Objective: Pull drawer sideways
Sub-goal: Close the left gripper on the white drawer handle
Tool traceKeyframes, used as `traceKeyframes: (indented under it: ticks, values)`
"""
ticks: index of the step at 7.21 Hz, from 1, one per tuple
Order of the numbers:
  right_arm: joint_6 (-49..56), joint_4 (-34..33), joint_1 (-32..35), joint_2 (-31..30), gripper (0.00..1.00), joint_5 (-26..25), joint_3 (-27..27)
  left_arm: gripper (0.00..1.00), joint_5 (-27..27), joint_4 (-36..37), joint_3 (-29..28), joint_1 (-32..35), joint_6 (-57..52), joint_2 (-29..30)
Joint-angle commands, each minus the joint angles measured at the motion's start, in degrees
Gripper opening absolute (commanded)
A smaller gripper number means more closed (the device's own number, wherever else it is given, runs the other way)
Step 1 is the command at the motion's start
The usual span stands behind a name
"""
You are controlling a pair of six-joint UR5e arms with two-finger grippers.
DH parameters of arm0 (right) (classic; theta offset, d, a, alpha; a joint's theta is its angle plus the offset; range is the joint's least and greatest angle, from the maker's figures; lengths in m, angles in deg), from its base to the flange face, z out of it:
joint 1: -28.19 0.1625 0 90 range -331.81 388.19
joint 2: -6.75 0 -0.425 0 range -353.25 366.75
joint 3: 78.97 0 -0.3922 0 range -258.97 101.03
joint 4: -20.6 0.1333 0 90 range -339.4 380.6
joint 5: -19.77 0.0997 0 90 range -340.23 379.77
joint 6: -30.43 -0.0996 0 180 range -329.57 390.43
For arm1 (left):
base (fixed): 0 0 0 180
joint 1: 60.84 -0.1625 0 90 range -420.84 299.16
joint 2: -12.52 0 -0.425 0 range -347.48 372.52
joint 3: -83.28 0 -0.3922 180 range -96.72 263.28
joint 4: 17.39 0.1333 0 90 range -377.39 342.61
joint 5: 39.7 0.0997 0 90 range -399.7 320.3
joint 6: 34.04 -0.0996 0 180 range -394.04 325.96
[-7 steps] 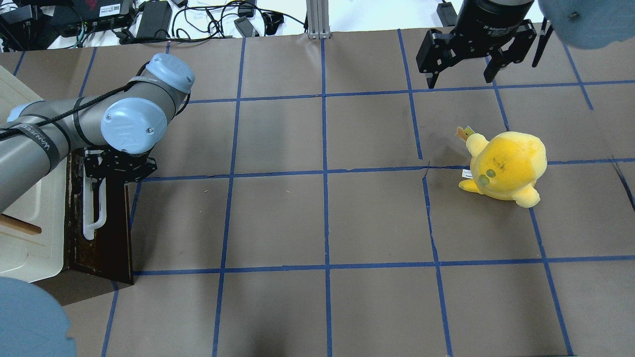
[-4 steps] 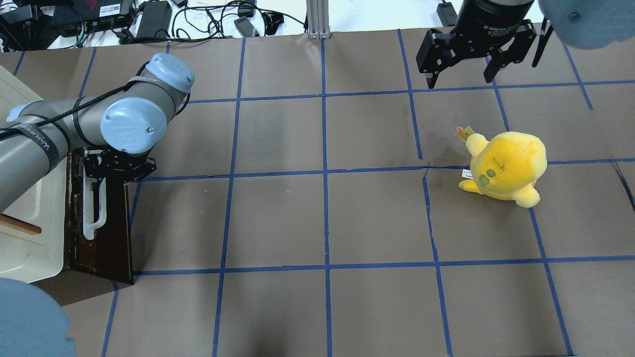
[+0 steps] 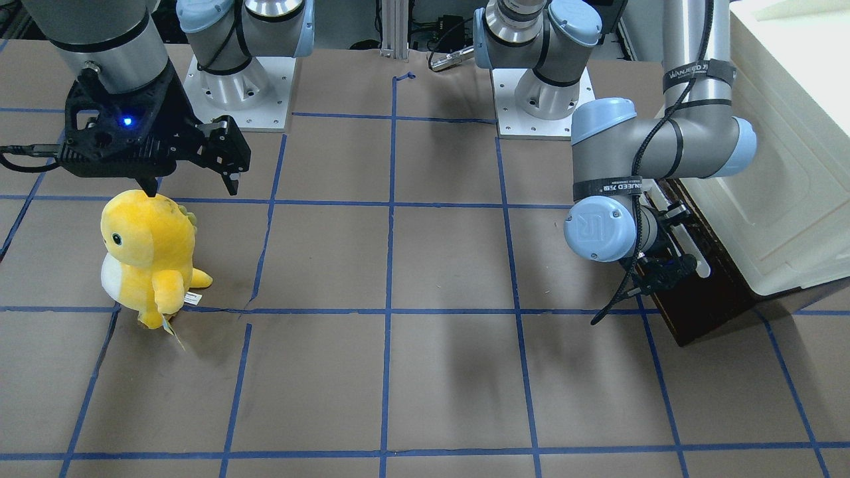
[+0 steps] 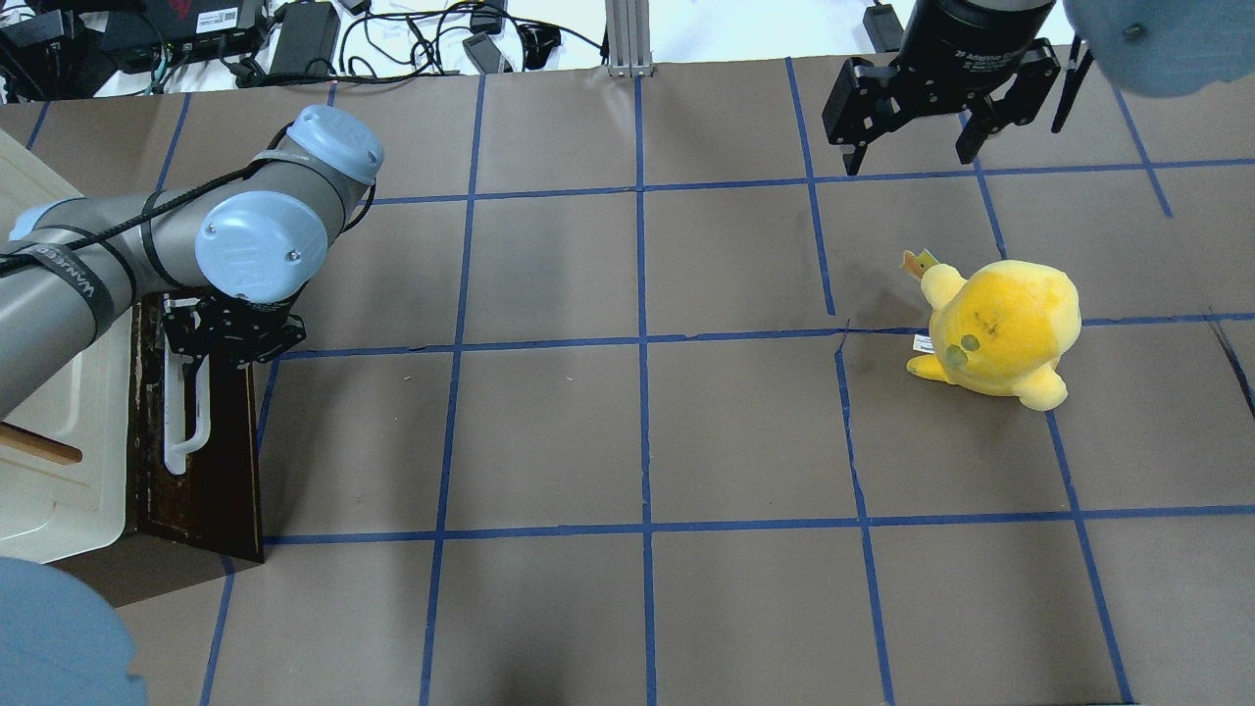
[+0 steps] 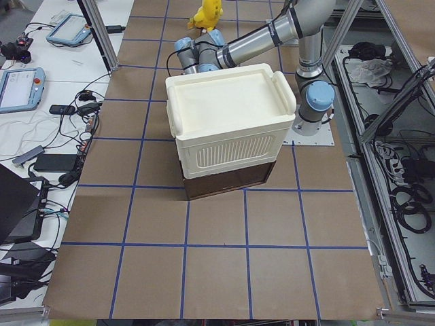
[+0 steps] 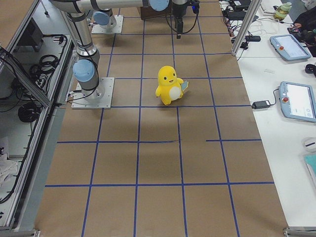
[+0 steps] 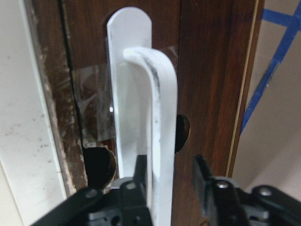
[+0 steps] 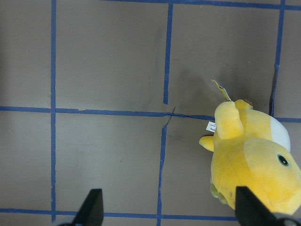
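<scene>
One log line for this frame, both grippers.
left gripper: closing, straddling white handle on drawer | right gripper: open, empty, above table

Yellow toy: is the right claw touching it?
Apart. The overhead view shows bare table between the right claw and the yellow toy.

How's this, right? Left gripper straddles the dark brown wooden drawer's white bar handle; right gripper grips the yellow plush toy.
No: overhead view shows the right gripper open, clear of the yellow plush toy. The left gripper does straddle the white bar handle.
</scene>
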Motion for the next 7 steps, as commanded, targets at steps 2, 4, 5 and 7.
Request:
traceKeyframes:
  ticks: [2, 4, 5, 7]
  values:
    - [-0.01, 0.0, 0.0, 0.0, 1.0, -0.08, 0.0, 0.12, 0.22, -0.79, -0.09, 0.06, 0.11, -0.27]
    - [-0.01, 0.0, 0.0, 0.0, 1.0, 0.0, 0.0, 0.11, 0.22, -1.32, -0.61, 0.15, 0.02, -0.53]
    - [-0.01, 0.0, 0.0, 0.0, 1.0, 0.0, 0.0, 0.1, -0.04, -1.41, -0.79, 0.41, 0.02, -0.45]
    - [-0.01, 0.0, 0.0, 0.0, 1.0, -0.08, 0.0, 0.08, -0.31, -1.41, -0.79, 0.59, 0.19, -0.1]
